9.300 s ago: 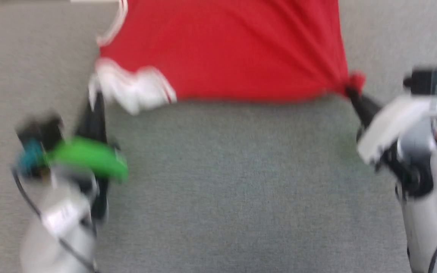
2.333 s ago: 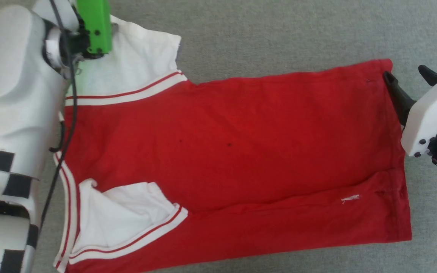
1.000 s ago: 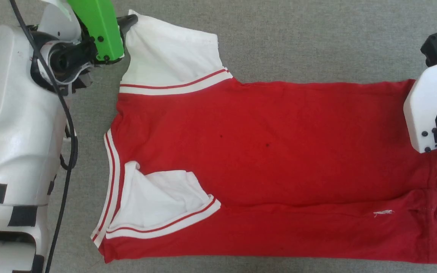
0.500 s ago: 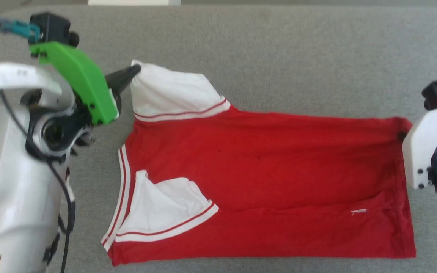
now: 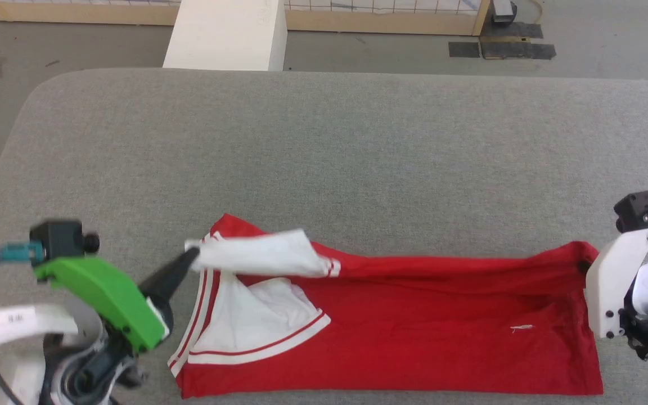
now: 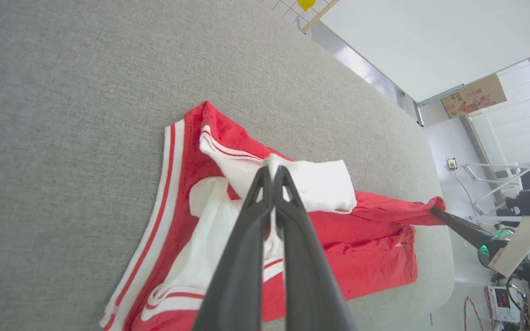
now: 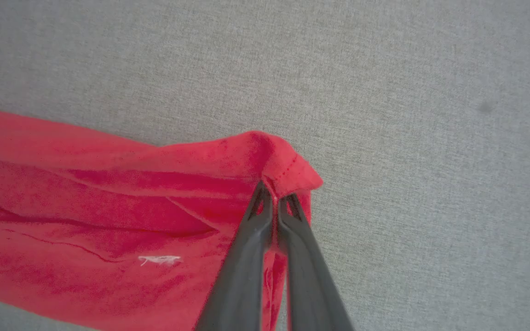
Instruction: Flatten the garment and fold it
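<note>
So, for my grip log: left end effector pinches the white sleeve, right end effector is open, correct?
No: the right wrist view shows the right end effector shut on the garment's hem corner. The left end effector pinches the white sleeve.

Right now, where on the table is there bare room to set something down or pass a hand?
Free: the table's whole far half, from the garment's lifted edge to the far rim. Crowded: the near strip, where the garment spans from the left gripper, shut on its white sleeve, to the right gripper, shut on the hem corner.
</note>
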Tool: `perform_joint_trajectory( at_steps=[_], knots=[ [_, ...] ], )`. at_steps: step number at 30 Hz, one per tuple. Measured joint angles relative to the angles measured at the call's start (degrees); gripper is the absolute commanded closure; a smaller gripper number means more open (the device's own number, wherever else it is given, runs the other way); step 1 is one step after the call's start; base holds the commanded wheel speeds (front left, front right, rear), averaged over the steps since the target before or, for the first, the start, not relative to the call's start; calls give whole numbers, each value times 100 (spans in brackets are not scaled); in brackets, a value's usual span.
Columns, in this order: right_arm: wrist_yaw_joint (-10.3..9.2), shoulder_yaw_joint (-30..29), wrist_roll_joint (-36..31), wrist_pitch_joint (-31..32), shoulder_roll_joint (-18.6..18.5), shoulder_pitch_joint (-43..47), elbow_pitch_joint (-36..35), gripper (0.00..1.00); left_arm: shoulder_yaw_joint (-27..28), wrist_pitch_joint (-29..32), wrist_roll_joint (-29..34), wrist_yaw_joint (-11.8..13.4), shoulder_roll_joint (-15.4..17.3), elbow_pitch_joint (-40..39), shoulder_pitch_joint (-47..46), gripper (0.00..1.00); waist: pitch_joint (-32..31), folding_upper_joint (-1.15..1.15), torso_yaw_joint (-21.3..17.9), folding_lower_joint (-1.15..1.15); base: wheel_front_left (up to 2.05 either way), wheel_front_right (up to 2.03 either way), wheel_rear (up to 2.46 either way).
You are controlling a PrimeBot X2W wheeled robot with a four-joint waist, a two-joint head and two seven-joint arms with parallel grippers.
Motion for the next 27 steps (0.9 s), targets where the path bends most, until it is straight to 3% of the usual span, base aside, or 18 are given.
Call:
perform_joint_trajectory(
  at_steps=[11, 23, 24, 25, 26, 27],
  knots=[
    [0, -87, -9, -230, 179, 401, 214, 100, 301, -350, -121, 386, -299, -79, 1370, 100, -41, 0, -14, 0, 0, 0, 0],
    [0, -33, -41, -466, 356, 753, 556, 100, 94, -230, 34, 742, -356, 797, 1656, 100, -118, 0, -81, 0, 0, 0, 0],
    [0, -30, -44, -525, 365, 762, 573, 79, 89, -216, 48, 765, -352, 868, 1673, 100, -139, 0, -91, 0, 0, 0, 0],
    [0, -29, -42, -586, 375, 773, 589, 7, 93, -238, 67, 784, -355, 918, 1684, 100, -164, 0, -99, 0, 0, 0, 0],
    [0, -37, -41, -635, 385, 785, 595, 0, 104, -268, 75, 784, -359, 934, 1685, 74, -184, 0, -105, 0, 0, 0, 0],
    [0, -51, -33, -676, 391, 795, 602, 0, 105, -276, 75, 783, -358, 945, 1685, 35, -208, 0, -112, 0, 0, 0, 0]
  ],
)
